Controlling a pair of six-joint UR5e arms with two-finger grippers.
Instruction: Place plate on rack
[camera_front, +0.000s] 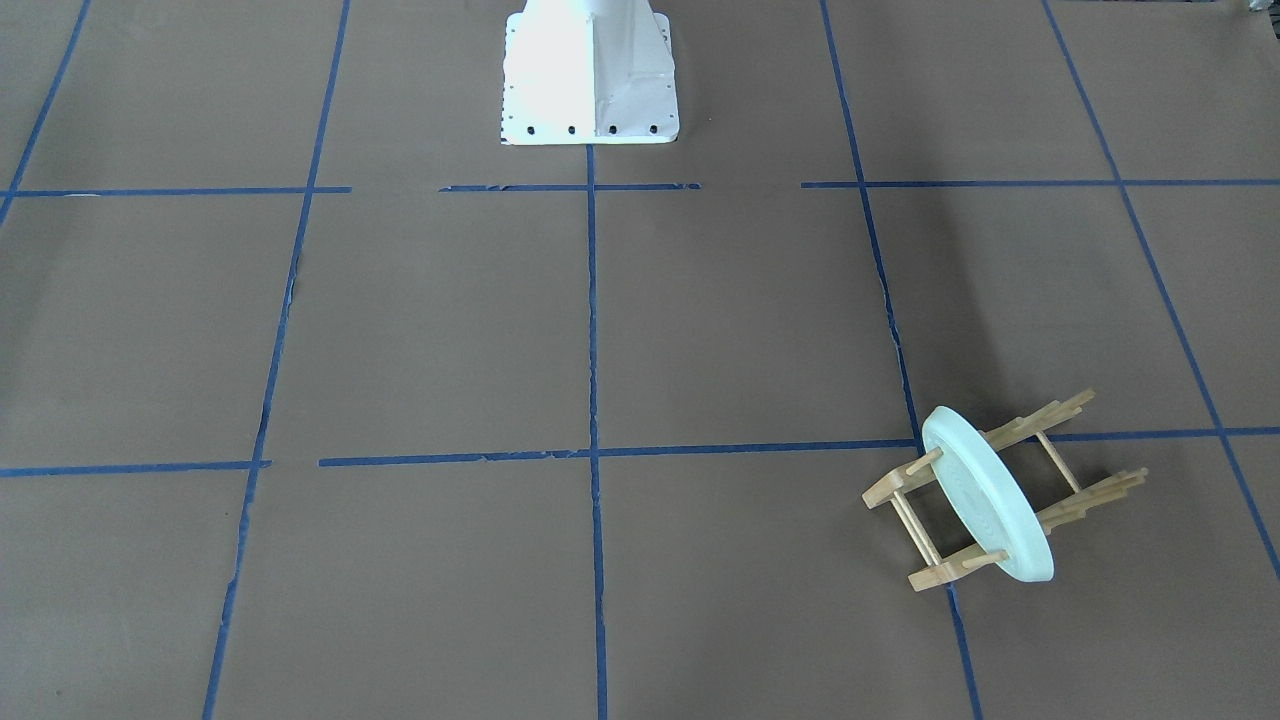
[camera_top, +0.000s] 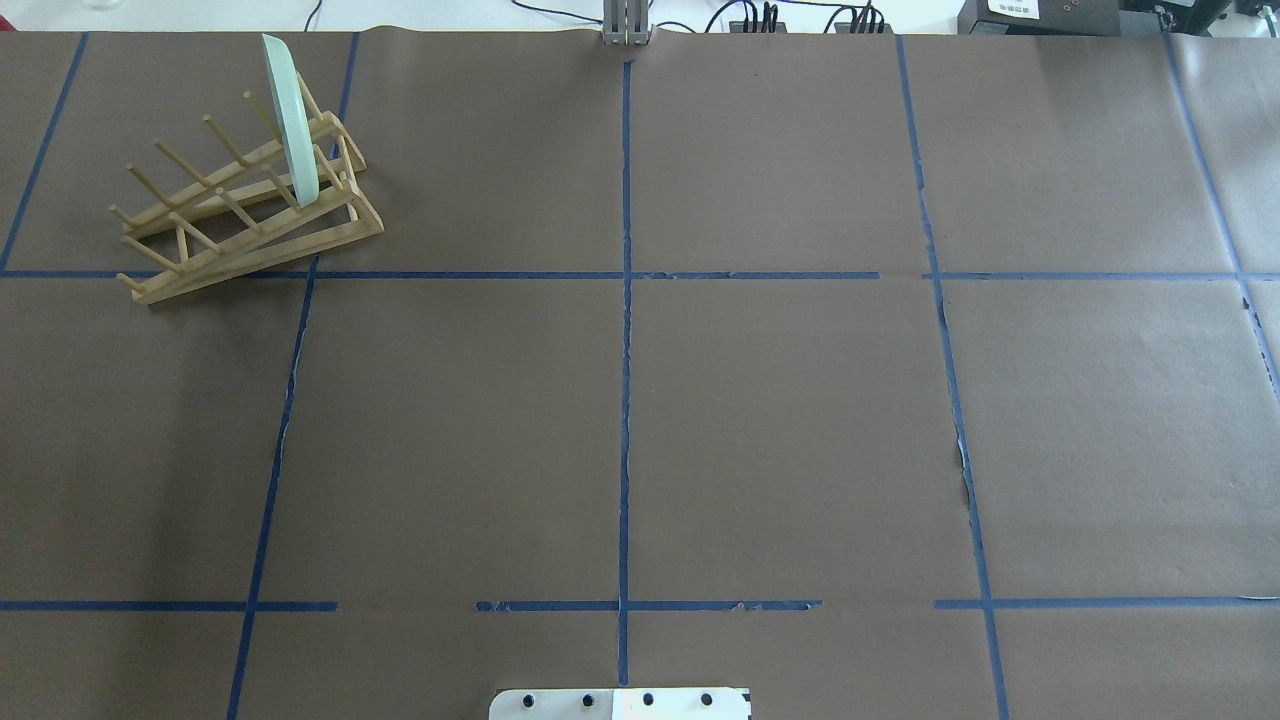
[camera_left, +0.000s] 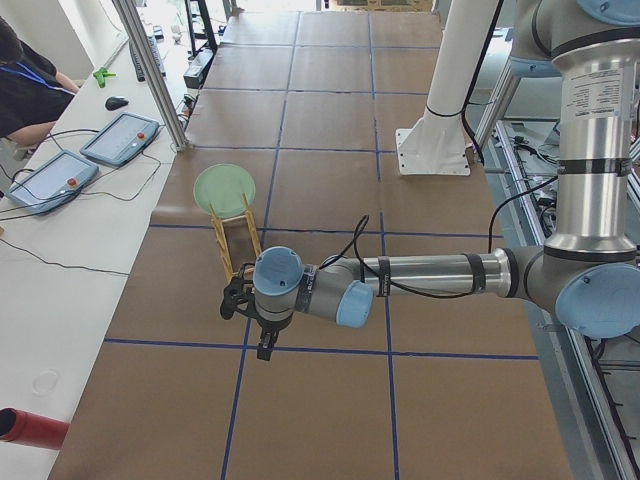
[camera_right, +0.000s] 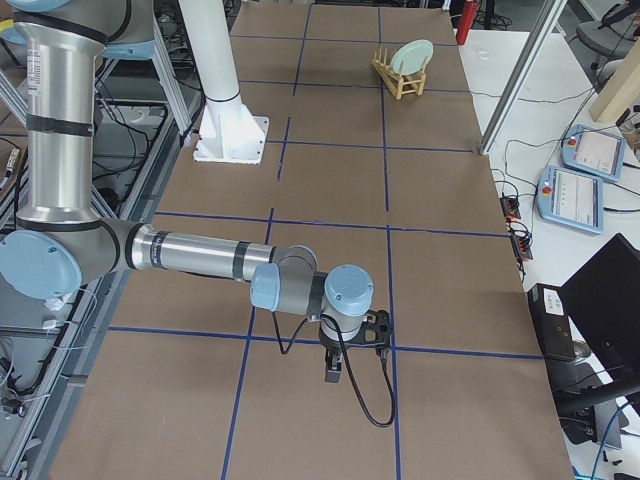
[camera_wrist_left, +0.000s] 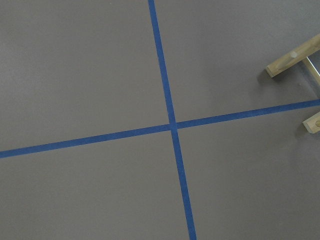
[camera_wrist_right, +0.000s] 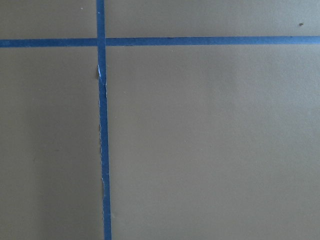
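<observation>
The pale mint-green plate (camera_front: 985, 495) stands on edge between the pegs of the light-wood rack (camera_front: 938, 576), near one end of it. In the overhead view the plate (camera_top: 290, 120) and rack (camera_top: 250, 235) are at the far left corner. The left gripper (camera_left: 263, 348) shows only in the exterior left view, hanging above the table short of the rack (camera_left: 232, 245) and apart from the plate (camera_left: 224, 188); I cannot tell if it is open. The right gripper (camera_right: 333, 374) shows only in the exterior right view, far from the rack (camera_right: 395, 80); I cannot tell its state. Two rack rail ends (camera_wrist_left: 292, 59) show in the left wrist view.
The white robot base (camera_front: 590, 80) stands at the table's middle near edge. Blue tape lines (camera_top: 625, 400) grid the brown table cover. A side bench holds two teach pendants (camera_left: 120, 138) and a red cylinder (camera_left: 20, 428); an operator (camera_left: 25, 85) sits there.
</observation>
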